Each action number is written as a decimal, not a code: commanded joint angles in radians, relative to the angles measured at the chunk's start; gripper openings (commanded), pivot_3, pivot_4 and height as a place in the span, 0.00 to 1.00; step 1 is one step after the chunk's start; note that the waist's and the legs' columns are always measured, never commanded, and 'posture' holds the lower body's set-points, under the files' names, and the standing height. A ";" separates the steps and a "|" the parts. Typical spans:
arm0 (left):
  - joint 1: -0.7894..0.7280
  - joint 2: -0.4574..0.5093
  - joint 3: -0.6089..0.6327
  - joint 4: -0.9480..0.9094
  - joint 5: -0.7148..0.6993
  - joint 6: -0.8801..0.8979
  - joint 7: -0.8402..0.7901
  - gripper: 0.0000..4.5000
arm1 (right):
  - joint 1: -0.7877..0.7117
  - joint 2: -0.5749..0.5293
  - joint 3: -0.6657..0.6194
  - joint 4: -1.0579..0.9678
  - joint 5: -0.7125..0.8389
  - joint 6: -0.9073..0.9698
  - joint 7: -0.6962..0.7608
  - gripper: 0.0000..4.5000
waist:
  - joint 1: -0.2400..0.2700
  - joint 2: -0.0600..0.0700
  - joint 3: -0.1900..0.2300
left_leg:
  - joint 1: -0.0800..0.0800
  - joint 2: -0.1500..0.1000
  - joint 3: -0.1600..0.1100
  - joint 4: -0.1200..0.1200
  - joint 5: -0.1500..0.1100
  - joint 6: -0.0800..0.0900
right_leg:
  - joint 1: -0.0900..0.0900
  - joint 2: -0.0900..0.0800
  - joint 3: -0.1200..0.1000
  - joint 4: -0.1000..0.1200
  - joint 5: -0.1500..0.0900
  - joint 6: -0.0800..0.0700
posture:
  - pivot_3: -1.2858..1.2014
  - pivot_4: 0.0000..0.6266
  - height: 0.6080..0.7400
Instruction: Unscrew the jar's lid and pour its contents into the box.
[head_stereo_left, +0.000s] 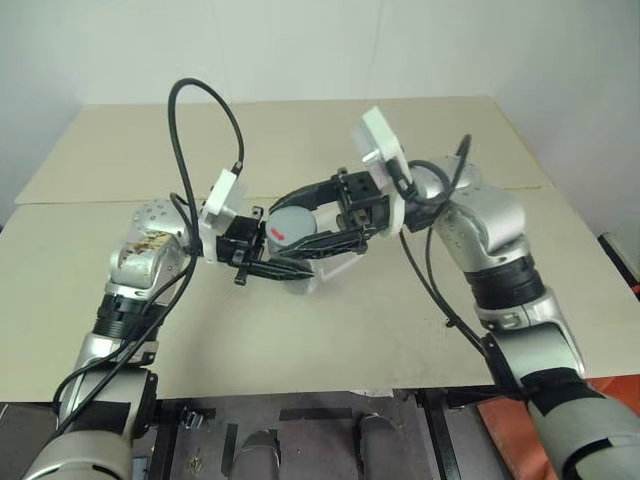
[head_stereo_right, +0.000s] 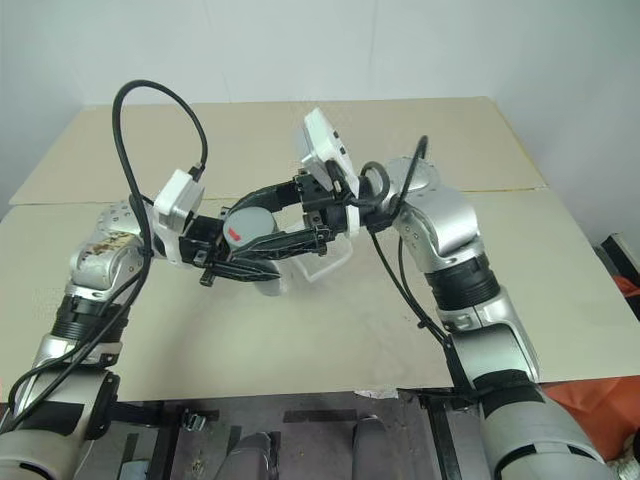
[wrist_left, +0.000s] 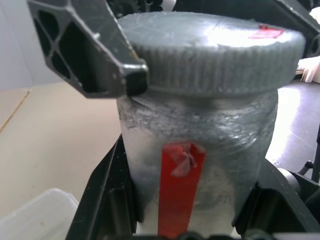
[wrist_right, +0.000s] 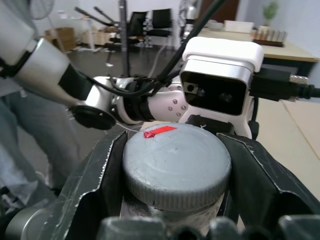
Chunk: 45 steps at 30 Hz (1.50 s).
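Right now both arms meet over the middle of the table (head_stereo_left: 330, 330), and the jar (wrist_left: 200, 150) is up in the air between them, clear of the tabletop. Left gripper (head_stereo_left: 285, 268) comes in from the robot's left, pointing level across to the right, its black fingers clamped on the jar's body; from the left wrist you see the silvery wall with a red strip running down it, a finger hugging it on each side. Right gripper (wrist_right: 177, 165) reaches in from the opposite side, pointing left, and its two fingers sit one on either side of the lid (wrist_right: 175, 167). They look close to the ribbed rim but are opening, with one fingertip (wrist_left: 107, 60) lying right against the lid's edge in the left wrist view. And the lid is on the jar, grey and round, a small red mark on its flat top, tilted a little toward the head camera. Box (head_stereo_right: 325, 262) sits on the table just under and behind the two grippers, mostly hidden by them, clear whitish plastic; a corner of it peeks in low in the left wrist view too. What's inside the jar I can't make out through the cloudy wall. Black cables loop up from both wrists.
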 joint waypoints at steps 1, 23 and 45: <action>-0.011 0.006 0.036 -0.039 -0.033 -0.009 -0.014 0.43 | -0.034 0.013 -0.020 0.050 -0.034 -0.052 0.026 0.92 | -0.002 0.000 0.000 | 0.000 0.000 0.000 0.000 0.000 0.000 | 0.000 0.000 0.000 0.000 0.000 0.000 | 0.52 0.24 1.00; -0.017 -0.051 0.044 0.066 0.120 -0.053 0.254 0.43 | 0.238 -0.071 -0.172 -0.577 -0.050 0.279 -0.639 1.00 | -0.001 0.001 0.000 | 0.000 0.000 -0.001 -0.001 0.001 -0.001 | 0.000 0.000 0.000 0.000 0.000 0.000 | 0.52 0.24 1.00; 0.003 -0.050 0.070 -0.009 0.061 0.016 0.236 0.43 | 0.155 0.031 -0.117 -0.430 -0.108 0.300 -0.713 1.00 | -0.003 0.001 0.000 | 0.000 0.000 -0.001 -0.001 0.001 -0.001 | -0.001 0.000 -0.001 0.000 0.000 0.000 | 0.52 0.24 1.00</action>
